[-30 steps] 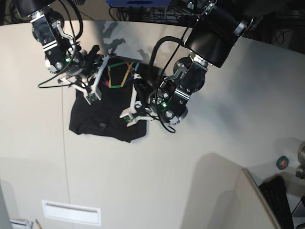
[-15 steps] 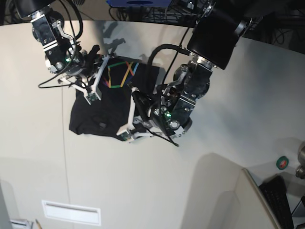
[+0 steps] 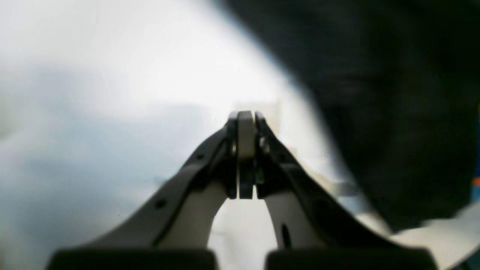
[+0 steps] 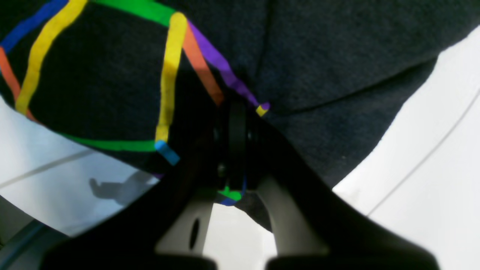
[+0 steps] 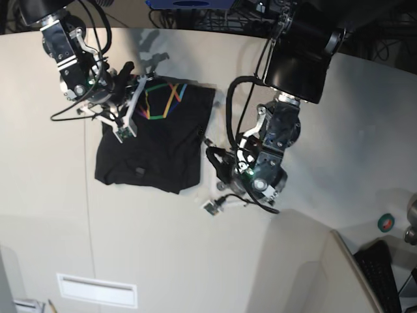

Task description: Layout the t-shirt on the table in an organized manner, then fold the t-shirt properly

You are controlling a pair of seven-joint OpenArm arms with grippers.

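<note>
Black t-shirt [image 5: 153,147], rainbow line print

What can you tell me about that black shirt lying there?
The t-shirt is black, soft-looking cloth with a rainbow line print at its far end. It lies fairly flat, folded into a rough square, on the off-white table. The right gripper has its jaws shut on the printed fabric; the left gripper is shut beside it, touching nothing.

Green tape roll [image 5: 386,222] at desk's right edge | black keyboard [image 5: 381,274] at lower right corner | blue object [image 5: 189,3] at top | white vent slot [image 5: 98,290] at lower left
</note>
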